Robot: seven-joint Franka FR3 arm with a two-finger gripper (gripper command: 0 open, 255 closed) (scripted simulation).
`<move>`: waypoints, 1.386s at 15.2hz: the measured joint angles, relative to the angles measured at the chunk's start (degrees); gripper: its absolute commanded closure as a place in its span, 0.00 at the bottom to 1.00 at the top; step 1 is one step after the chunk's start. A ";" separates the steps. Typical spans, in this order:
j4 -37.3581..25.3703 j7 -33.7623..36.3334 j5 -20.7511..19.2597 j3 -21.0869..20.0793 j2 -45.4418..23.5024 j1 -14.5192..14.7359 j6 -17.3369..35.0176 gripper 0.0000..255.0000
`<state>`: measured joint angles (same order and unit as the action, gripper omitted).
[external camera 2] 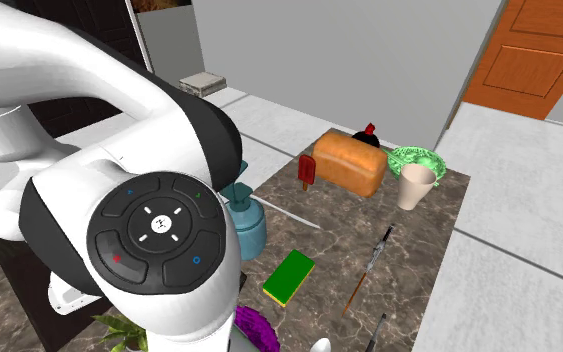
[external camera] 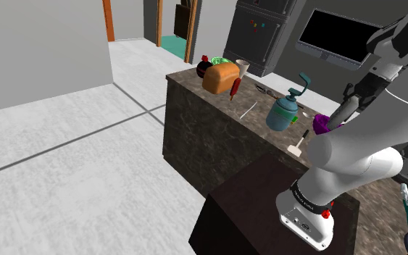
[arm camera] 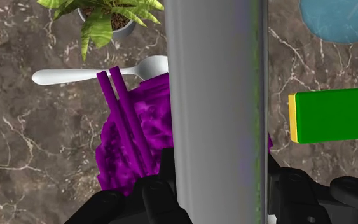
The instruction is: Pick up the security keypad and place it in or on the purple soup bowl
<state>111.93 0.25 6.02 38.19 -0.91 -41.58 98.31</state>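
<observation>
pick: looks done | claw [arm camera: 219, 188]: clamped on grey security keypad [arm camera: 215, 95], one finger each side | keypad: off the counter, held over purple soup bowl [arm camera: 130, 143], beside green block [arm camera: 336, 114] | contact with bowl: cannot tell | left: lower, release into bowl

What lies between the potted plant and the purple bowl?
A white spoon, between the potted plant and the purple bowl, in the wrist view.

**Arm crowds the near left**

White arm [external camera 2: 159, 230] looms near left over marbled counter [external camera 2: 424, 290]. Blue dispenser [external camera 2: 248, 226] just beside it, green block [external camera 2: 289, 277] to its right. Bread loaf [external camera 2: 351, 160] far, cup [external camera 2: 417, 186] right of loaf. Purple bowl [external camera 2: 255, 328] nearest.
</observation>
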 measured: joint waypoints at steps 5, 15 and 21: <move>0.14 -0.02 0.05 0.00 0.04 0.01 0.25 1.00; -4.38 -0.37 0.37 0.28 -0.96 -0.33 -3.68 0.00; -8.21 -0.51 0.57 0.49 -1.50 -0.59 -7.16 0.00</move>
<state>103.72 -0.26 6.59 38.67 -2.40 -42.17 91.15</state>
